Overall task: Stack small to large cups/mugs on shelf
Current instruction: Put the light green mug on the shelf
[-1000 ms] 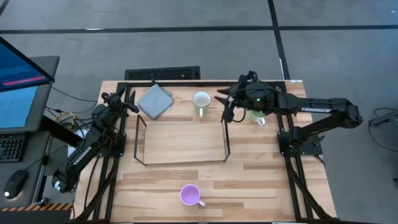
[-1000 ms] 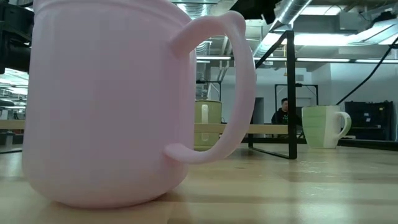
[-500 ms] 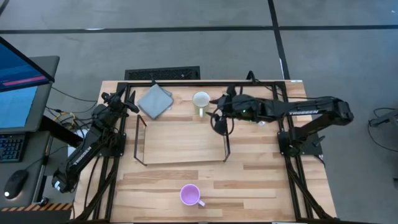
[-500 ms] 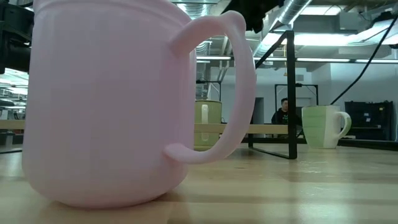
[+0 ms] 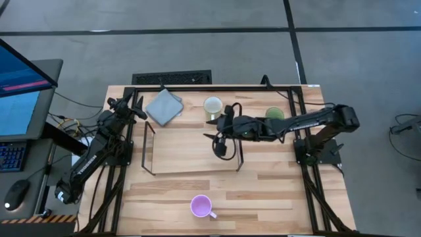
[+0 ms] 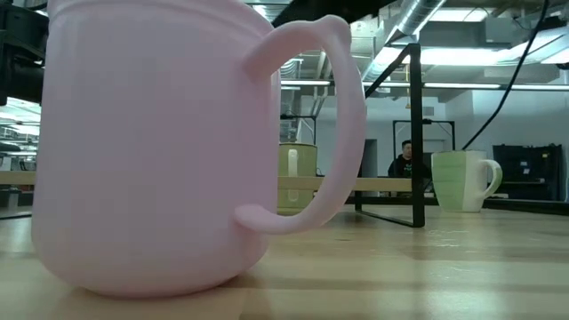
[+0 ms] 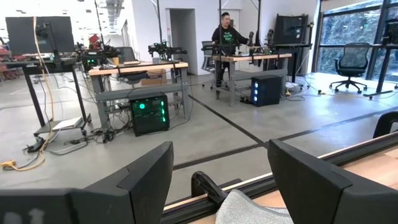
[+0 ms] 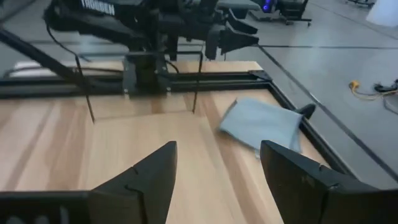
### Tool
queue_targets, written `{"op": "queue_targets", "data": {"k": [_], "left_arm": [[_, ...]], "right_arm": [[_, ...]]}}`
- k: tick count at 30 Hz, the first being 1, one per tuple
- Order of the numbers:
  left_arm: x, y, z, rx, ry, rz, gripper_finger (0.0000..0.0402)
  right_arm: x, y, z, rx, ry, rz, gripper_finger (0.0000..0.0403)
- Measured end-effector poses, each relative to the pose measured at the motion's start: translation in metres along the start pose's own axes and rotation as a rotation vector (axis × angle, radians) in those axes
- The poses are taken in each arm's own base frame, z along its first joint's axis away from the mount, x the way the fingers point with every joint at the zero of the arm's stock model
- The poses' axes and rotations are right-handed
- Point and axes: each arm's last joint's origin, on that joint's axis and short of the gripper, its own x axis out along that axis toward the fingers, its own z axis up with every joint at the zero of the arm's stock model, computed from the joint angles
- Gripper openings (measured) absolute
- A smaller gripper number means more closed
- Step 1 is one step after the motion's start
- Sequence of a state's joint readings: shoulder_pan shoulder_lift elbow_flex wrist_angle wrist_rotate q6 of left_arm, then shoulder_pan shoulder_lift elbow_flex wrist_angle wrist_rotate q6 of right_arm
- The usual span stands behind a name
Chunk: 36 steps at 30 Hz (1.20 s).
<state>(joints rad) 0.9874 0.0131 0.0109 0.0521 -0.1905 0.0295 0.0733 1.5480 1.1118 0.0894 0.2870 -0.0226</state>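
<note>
The wire shelf (image 5: pixel 146 148) stands mid-table. A pale cream mug (image 5: pixel 212 106) sits just behind its far right corner, and a green mug (image 5: pixel 274 115) stands upright on the table to its right. A light purple mug (image 5: pixel 201 207) stands near the front edge and fills the low view (image 6: pixel 151 142). My right gripper (image 5: pixel 217 143) hovers open over the shelf's right end, holding nothing (image 8: pixel 217 180). At the far left my left gripper (image 5: pixel 141 109) waits, open and with nothing in it (image 7: pixel 217 180).
A grey folded cloth (image 5: pixel 163 105) lies at the far left, just ahead of my left gripper (image 7: pixel 249 208). The black table frame (image 5: pixel 217 87) runs along the far edge. Bare wood (image 5: pixel 263 191) lies between the shelf and the purple mug. A person sits in the room behind (image 6: pixel 404 160).
My right gripper has travelled from beside the pale cream mug toward the table's left and slightly nearer, ending over the shelf's right end. The green mug is still partly covered by my right arm and stands where it was.
</note>
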Motion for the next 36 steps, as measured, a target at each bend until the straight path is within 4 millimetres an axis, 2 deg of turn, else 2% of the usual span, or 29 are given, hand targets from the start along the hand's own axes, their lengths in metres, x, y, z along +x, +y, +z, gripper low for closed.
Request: {"op": "queue_targets", "data": {"k": [4, 9, 20, 30, 36], "left_arm": [[0.000, 0.000, 0.000, 0.000, 0.000, -0.001, 0.0254], [0.000, 0.000, 0.000, 0.000, 0.000, 0.000, 0.0254], [0.000, 0.000, 0.000, -0.001, -0.003, 0.001, 0.0254], [0.000, 0.000, 0.000, -0.001, -0.003, 0.001, 0.0254], [0.000, 0.000, 0.000, 0.000, -0.003, 0.000, 0.0254]], "right_arm": [[0.005, -0.004, 0.003, 0.131, 0.032, -0.017, 0.0255], [0.014, -0.009, 0.004, 0.126, 0.219, -0.050, 0.0255], [0.044, -0.016, 0.022, 0.241, 0.454, -0.141, 0.0255], [0.072, -0.044, 0.009, 0.478, 0.676, -0.338, 0.0255], [0.084, -0.064, 0.000, 0.631, 0.699, -0.411, 0.0255]]}}
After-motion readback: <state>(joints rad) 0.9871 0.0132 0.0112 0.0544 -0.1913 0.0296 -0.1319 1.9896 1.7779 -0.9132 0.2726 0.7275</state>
